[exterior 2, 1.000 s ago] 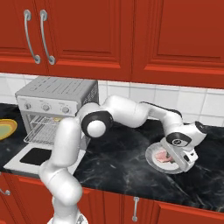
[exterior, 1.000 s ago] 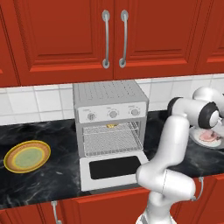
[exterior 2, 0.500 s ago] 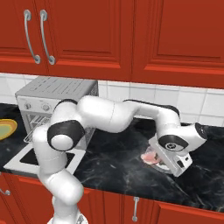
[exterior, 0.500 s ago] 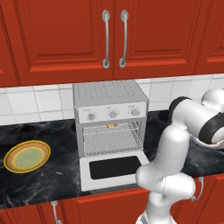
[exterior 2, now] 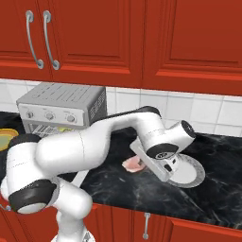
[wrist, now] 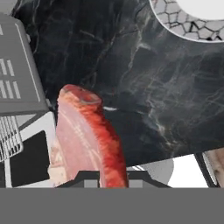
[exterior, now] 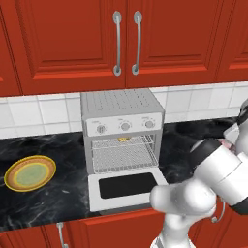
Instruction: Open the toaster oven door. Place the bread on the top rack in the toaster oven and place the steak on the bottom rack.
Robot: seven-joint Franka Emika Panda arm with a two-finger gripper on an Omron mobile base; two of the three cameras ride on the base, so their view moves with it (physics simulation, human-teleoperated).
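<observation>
Steak (wrist: 85, 140): flat pinkish-red slab, clamped edge-on in the hand (exterior 2: 142, 163), lifted off the surface (exterior 2: 212, 189), plate (exterior 2: 189, 172) just beside the hand. Likely soft, floppy, slick; grip near middle. Oven (exterior: 121, 131) well off, door (exterior: 127, 188) down.

Red wall cabs (exterior: 126, 43) w/ silver handles (exterior: 117, 43), white tile backsplash (exterior: 38, 111), black marble counter (exterior 2: 208, 194)

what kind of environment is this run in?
A simulated home kitchen, by the look of it: red wooden wall cabinets with metal handles, a black marble countertop, and a boxy silver-grey toaster oven against white tile.
</observation>
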